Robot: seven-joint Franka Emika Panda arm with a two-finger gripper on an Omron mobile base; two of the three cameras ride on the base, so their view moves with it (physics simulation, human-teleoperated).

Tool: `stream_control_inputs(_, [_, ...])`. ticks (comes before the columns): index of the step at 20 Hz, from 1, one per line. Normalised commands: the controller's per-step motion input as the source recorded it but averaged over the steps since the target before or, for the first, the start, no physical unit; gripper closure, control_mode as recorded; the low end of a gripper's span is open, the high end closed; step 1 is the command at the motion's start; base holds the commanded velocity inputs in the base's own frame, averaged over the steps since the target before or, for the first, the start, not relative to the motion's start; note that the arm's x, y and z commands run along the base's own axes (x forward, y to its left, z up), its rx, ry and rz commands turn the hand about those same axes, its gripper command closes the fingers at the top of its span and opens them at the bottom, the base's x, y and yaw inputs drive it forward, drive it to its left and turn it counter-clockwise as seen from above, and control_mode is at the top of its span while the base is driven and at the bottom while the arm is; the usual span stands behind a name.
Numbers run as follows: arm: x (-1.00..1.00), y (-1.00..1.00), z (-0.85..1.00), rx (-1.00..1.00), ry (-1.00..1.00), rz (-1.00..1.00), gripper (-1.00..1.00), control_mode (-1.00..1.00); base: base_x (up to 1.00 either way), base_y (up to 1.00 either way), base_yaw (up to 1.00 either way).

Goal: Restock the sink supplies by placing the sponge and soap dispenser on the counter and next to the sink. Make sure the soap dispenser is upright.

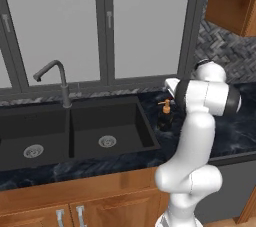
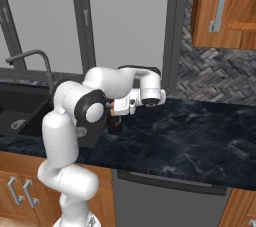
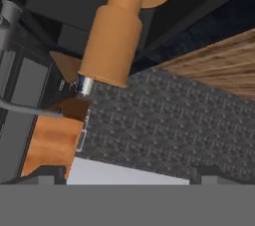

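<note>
The soap dispenser stands upright on the counter, just beside the right rim of the sink, with its orange pump head on top and its dark body below. In the right base view the same bottle shows as a dark shape on the black stone, partly covered by the white hand.

The gripper hangs at the bottle's top, reaching in sideways from the white hand. Its jaws are spread wide, one on each side of the pump (the dark fingertips barely peek up at the bottom of the hand view), and whether either one touches the bottle I cannot tell.

From the hand camera the orange pump head looms close and large ahead of the gripper. Beyond it lie grey patterned wall tile and brown wooden cabinet fronts.

The grey curved faucet rises behind the sink, well off to the far side of the bottle from the gripper.
</note>
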Motion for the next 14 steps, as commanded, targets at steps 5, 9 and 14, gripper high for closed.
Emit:
stream_control_inputs(5, [-0.86,0.18,0.39,-0.05,-0.26,0.00,-1.00,-1.00,0.00,0.00,0.00])
stream_control_inputs(9, [-0.90,0.31,0.31,-0.19,-0.27,0.00,-1.00,-1.00,0.00,0.00,0.00])
stream_control_inputs(14, [-0.85,0.26,0.27,-0.25,-0.24,0.00,-1.00,-1.00,0.00,0.00,0.00])
